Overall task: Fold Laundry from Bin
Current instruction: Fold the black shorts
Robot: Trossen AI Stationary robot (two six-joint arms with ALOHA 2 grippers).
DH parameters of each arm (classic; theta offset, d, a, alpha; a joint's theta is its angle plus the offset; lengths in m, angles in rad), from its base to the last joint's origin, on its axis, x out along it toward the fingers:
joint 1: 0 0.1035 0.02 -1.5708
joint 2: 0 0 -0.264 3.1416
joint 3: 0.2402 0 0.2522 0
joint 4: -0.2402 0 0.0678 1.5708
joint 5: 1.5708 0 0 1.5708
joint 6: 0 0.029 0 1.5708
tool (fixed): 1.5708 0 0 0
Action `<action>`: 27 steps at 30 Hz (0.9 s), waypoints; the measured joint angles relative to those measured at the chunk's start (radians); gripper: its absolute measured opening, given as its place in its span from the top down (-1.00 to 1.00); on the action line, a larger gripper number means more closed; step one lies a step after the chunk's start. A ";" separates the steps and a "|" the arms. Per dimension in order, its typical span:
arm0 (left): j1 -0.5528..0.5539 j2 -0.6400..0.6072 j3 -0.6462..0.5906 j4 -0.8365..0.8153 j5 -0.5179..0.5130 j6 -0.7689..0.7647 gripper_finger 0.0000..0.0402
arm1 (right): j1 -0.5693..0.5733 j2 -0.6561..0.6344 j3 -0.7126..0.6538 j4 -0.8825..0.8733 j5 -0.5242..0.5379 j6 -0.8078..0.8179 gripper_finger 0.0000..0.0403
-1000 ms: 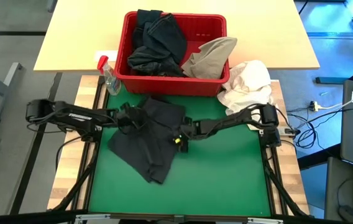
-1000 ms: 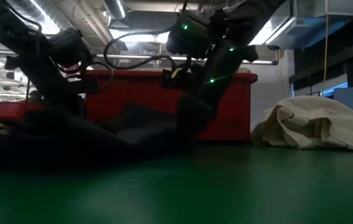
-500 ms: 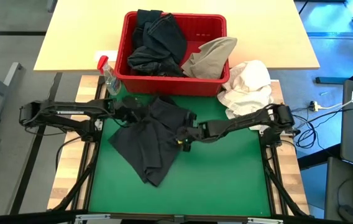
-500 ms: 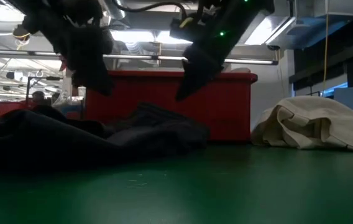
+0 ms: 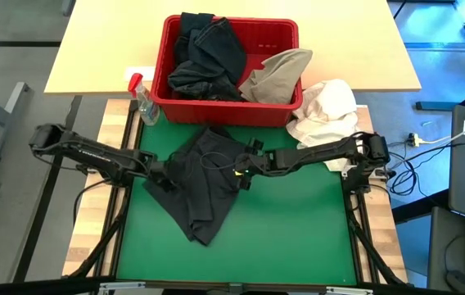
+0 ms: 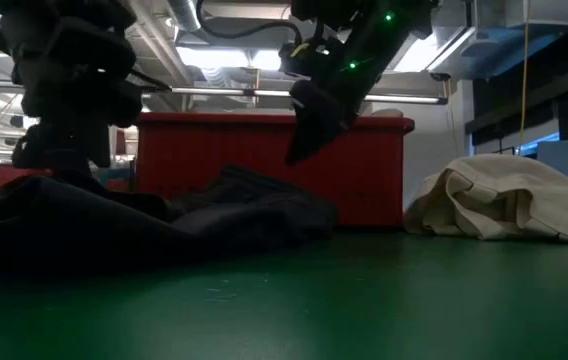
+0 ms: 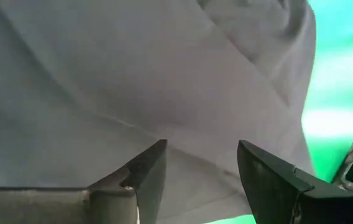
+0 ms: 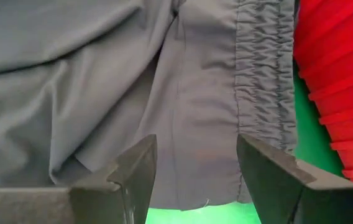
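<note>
We see one dark garment crumpled on the green tabletop before the bin. Left gripper at its left edge, right gripper over its waistband end; both jaws spread, empty.

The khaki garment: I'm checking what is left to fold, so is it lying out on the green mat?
No, the khaki garment sits in the red bin beside dark clothes.

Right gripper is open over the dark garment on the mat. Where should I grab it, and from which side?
Probably the gathered waistband of the dark garment, at the edge nearest the red bin. It is a thick, straight band, likely easier to pinch than the loose folds. Bring the right gripper straight down, one finger either side; the bin wall is close.
</note>
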 joint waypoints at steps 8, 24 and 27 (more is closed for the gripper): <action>-0.054 0.123 0.000 0.147 -0.005 -0.088 0.06 | -0.001 0.000 -0.002 0.050 0.000 -0.039 -0.11; -0.066 0.195 0.000 0.173 -0.023 -0.003 0.91 | -0.001 0.000 -0.001 0.141 0.000 -0.108 -0.11; -0.068 0.163 0.000 0.167 -0.022 0.025 0.96 | -0.001 0.000 -0.012 0.189 -0.025 -0.145 -0.11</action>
